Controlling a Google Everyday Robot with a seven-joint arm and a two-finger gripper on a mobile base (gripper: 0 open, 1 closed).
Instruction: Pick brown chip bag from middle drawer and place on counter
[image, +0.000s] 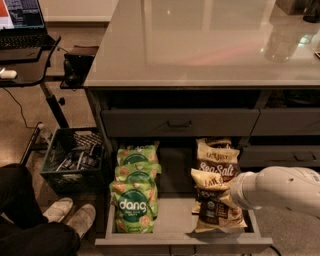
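Grasp or lift stage at the open middle drawer (175, 244)

Claw (233, 193) is low on the right, against the front brown chip bag (214, 210), which is at the drawer beside the green dang bags (134, 205). I cannot tell whether the claw is open or holding the bag. Judged next: a firm pinch if there is none yet, a lift clear of the drawer front, then up to the table (200, 45).

The open drawer (175, 217) carries green bags (134, 202) at left and brown bags (217, 159) at right; the gripper (229, 194) touches the front brown bag (214, 212).
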